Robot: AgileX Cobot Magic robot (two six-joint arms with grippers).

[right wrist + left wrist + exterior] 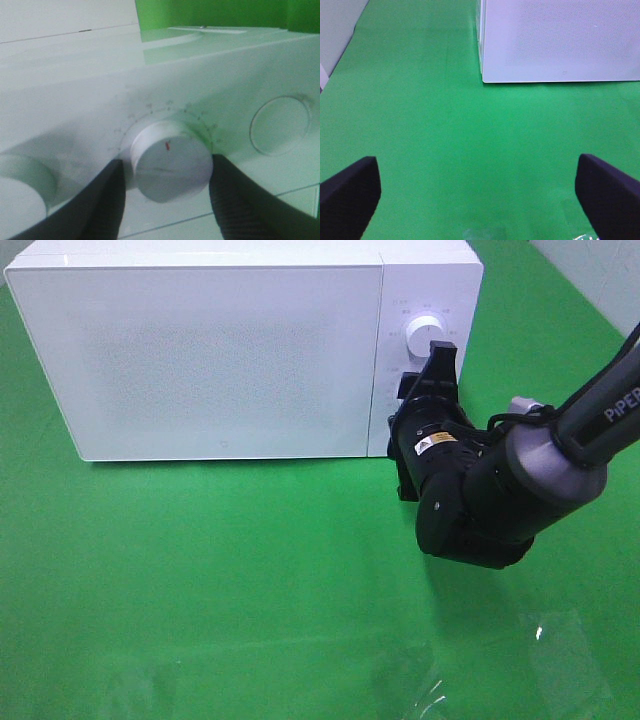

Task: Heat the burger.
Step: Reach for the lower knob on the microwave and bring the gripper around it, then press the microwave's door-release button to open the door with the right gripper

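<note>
The right hand (167,161) straddles the microwave knob (170,172); whether it grips, I cannot tell. A loose pinch could slip, leaving it unturned.

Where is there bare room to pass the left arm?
The green cloth in front of the microwave door is bare, across to the right arm. Crowded at the control panel: the right gripper has its jaws either side of a knob.

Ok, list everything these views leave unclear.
- Burger: in no view; the microwave has a shut, opaque white door.
- Lower knob: exterior high, hidden behind the right jaws.
- Dial marks: right wrist, blurred, unreadable.
- Grip: right wrist, the jaws flank that knob; contact unclear.
</note>
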